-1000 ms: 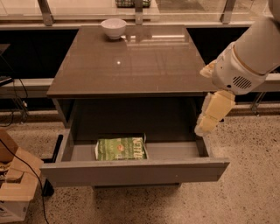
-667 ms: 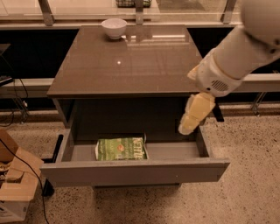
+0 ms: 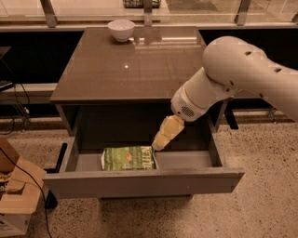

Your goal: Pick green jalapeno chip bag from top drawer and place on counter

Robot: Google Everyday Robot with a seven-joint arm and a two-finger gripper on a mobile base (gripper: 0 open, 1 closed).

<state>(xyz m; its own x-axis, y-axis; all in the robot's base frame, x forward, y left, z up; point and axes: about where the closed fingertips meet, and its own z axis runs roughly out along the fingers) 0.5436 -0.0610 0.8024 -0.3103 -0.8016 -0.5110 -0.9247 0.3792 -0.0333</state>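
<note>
The green jalapeno chip bag [image 3: 128, 158] lies flat in the open top drawer [image 3: 144, 182], left of its middle, near the front panel. My gripper [image 3: 160, 140] points down into the drawer from the right and its tip is at the bag's upper right corner, touching it or just above it. The white arm comes in from the upper right and covers the counter's right front corner. The counter [image 3: 135, 65] is the glossy grey-brown tabletop above the drawer.
A white bowl [image 3: 121, 29] stands at the counter's back left. A pale ledge with metal posts [image 3: 49, 13] runs behind it. A cardboard box [image 3: 14, 195] and cables lie on the floor at the left.
My arm has swung left and down. The gripper has moved from the drawer's right side to the bag's right corner. The bag has not moved.
</note>
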